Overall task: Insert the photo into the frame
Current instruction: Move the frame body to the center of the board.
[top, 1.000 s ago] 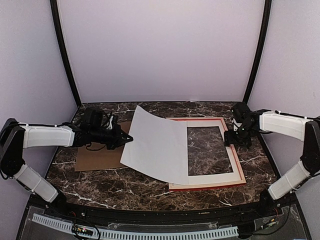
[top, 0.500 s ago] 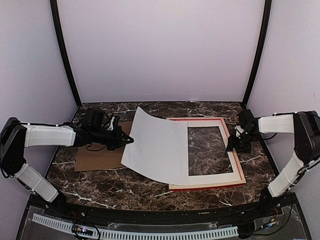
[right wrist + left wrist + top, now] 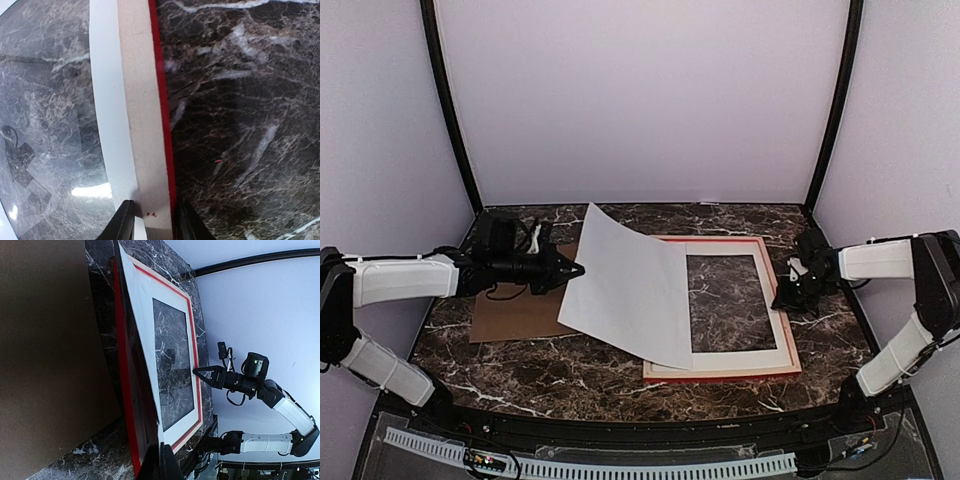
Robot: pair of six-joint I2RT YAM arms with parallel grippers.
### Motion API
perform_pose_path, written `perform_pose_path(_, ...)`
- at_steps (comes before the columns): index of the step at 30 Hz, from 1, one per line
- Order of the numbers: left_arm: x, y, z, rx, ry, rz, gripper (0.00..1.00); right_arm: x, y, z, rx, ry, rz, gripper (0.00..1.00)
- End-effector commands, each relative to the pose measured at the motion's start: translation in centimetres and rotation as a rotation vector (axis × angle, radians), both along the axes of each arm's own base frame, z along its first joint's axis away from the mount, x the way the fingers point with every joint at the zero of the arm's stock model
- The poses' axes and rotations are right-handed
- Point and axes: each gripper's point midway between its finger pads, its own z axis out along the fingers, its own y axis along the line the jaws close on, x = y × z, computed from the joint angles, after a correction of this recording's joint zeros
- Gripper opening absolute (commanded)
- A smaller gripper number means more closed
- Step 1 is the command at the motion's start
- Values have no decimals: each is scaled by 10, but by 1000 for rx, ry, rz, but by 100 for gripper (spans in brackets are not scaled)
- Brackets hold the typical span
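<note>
White-backed photo (image 3: 625, 285) edge pinched in left gripper (image 3: 577, 268); right gripper (image 3: 781, 300) clamps frame (image 3: 720, 373) rail.

No readable text anywhere — no labels, brands, numbers or signs.

The marble-patterned table (image 3: 570, 372) is brown-black with white veins. On the table, the thin-railed rectangular frame (image 3: 142, 125) shows a pale wood face with a bright red edge. The flat mat border (image 3: 107, 125) inside it is white. The large thin photo (image 3: 625, 285) shows its plain white back, and the flat cardboard backing board (image 3: 510, 315) is brown.
</note>
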Motion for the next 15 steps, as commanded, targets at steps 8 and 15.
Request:
perform_pose_path(8,-8,-28,42,-117,-76,-49,0,-22,47,4,76,-3,53,30)
perform_pose_path(15,-18,-64,94,-183,-170,-127,0,-14,39,16,24,-27,43,50)
